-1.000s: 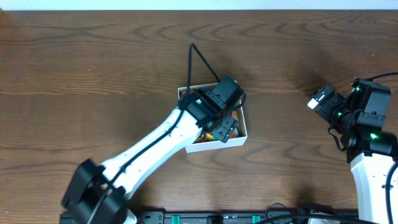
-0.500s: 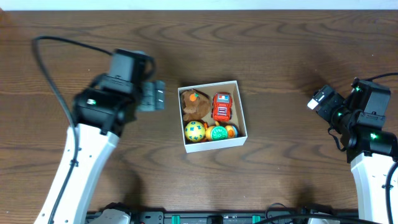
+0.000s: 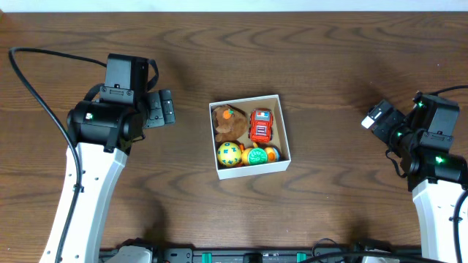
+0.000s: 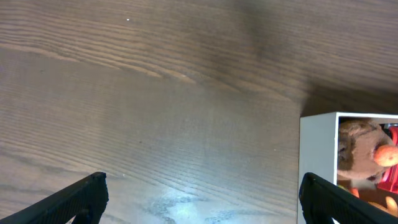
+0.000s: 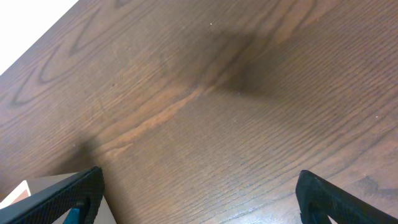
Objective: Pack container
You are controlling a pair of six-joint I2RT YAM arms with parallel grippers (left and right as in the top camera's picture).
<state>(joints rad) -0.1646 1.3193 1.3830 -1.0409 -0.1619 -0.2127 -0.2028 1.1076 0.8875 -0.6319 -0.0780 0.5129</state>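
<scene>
The container [image 3: 254, 171] sits upright at mid-counter [image 3: 344, 58], between the two arms. Contents: a brown plush toy [image 3: 227, 123], a red toy car [image 3: 262, 125], a yellow ball [image 3: 229, 154] and a green-and-orange piece [image 3: 257, 155]. The left hand [image 3: 162, 109] is spread wide and empty, held clear of the box on its left side. The right hand [image 3: 377, 115] is likewise spread and empty, well apart at the counter's right edge.

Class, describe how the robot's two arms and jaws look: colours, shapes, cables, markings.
Both arms have white tube-like links and bulky black joints with green lights. A black cable loops out from the left arm. The right arm carries a white block near its tip. The jaws are black.
</scene>
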